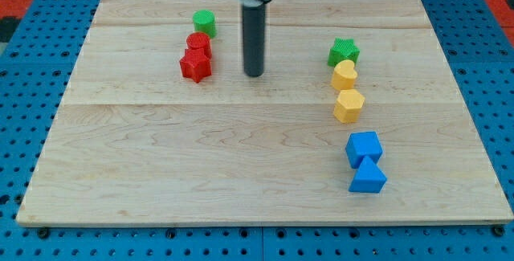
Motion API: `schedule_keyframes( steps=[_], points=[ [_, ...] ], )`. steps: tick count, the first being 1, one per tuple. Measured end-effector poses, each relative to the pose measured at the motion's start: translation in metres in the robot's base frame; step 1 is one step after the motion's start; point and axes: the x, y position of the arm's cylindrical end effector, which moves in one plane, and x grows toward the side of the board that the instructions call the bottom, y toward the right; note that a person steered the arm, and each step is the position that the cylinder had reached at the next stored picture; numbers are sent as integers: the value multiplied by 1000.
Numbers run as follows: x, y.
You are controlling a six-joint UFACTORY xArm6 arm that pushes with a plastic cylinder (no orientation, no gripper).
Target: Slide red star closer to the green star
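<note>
The red star (195, 66) lies on the wooden board at the upper left, touching a red round block (198, 44) just above it. The green star (343, 51) lies at the upper right, far from the red star. My tip (254, 74) stands on the board to the right of the red star, a short gap away, between the two stars and nearer the red one.
A green round block (204, 23) sits above the red round block. Below the green star lie a yellow rounded block (344, 75) and a yellow hexagonal block (348, 105). A blue cube (363, 148) and a blue triangular block (368, 177) lie lower right. The board (161, 181) rests on a blue pegboard.
</note>
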Motion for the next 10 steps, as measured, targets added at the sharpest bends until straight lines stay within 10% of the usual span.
schedule_keyframes(
  steps=[3,6,10],
  points=[
    [22,-116],
    [-44,38],
    [-55,-59]
  ],
)
